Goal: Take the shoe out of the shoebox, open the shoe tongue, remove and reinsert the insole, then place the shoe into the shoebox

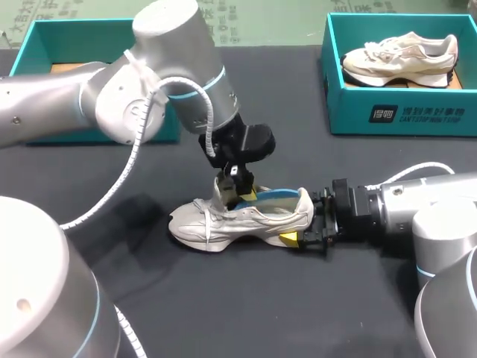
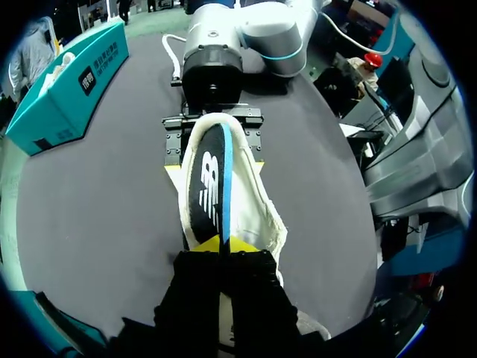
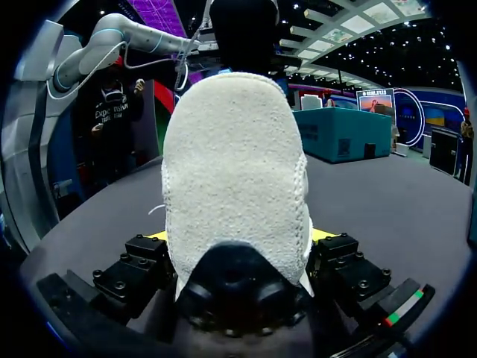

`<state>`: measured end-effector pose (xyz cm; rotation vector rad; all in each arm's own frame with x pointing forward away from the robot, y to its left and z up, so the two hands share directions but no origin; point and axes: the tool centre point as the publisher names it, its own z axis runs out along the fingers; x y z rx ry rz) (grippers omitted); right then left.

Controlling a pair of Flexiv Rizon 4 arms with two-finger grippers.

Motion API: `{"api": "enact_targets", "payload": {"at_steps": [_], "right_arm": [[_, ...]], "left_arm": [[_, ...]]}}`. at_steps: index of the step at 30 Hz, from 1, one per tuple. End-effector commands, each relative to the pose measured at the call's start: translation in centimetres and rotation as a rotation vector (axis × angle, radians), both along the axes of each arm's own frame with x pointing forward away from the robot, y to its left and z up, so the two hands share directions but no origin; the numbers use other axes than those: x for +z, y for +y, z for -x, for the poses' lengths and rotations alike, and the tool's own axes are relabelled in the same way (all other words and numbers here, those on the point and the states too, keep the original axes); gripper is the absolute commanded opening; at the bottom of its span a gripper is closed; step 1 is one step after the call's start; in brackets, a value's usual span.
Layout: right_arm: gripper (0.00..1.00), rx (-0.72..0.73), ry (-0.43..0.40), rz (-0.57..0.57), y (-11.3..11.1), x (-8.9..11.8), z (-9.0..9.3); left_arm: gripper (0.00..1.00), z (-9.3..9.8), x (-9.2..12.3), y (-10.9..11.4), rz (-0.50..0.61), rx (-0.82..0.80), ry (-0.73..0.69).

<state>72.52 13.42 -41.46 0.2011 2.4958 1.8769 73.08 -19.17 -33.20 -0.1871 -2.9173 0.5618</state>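
Dark table (image 1: 223, 298): right end effector (image 3: 238, 242) tight on shoe (image 1: 250, 218), left end effector (image 2: 221, 245) on insole (image 2: 212, 179).

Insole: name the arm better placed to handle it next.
Left. The left hand pinches the insole at the shoe opening; the right hand only clamps the heel.

Exhibition hall: display screens (image 3: 376, 101), spotlit ceiling (image 3: 373, 30)

Heel of shoe (image 3: 231, 179): fuzzy, suede-like material. Insole (image 2: 207, 186) inside shoe: smooth, matt. Table (image 1: 298, 298) under shoe: matt, dark.
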Motion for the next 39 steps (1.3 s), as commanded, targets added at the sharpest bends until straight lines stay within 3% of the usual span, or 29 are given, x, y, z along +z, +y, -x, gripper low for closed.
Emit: {"api": "enact_targets", "payload": {"at_steps": [1, 19, 30, 31, 32, 39], "right_arm": [[0.0, -0.001, 0.001, 0.003, 0.0, -0.2, 0.1], [0.0, -0.001, 0.001, 0.003, 0.0, -0.2, 0.1], [0.0, -0.001, 0.001, 0.003, 0.0, -0.2, 0.1], [0.0, -0.001, 0.001, 0.003, 0.0, -0.2, 0.1], [0.0, -0.001, 0.001, 0.003, 0.0, -0.2, 0.1], [0.0, -0.001, 0.001, 0.003, 0.0, -0.2, 0.1]], "left_arm": [[0.0, 0.1, 1.0, 0.3, 0.046, -0.001, 0.002], [0.0, -0.8, 2.5, -4.5, 0.037, 0.066, -0.037], [0.0, 0.0, 2.9, -5.4, -0.009, 0.139, -0.116], [0.18, 0.2, 2.9, -5.3, -0.009, 0.143, -0.121], [0.25, 0.2, 3.0, -5.2, -0.008, 0.152, -0.131], [0.41, 0.8, 3.4, -4.5, -0.002, 0.191, -0.164]]}}
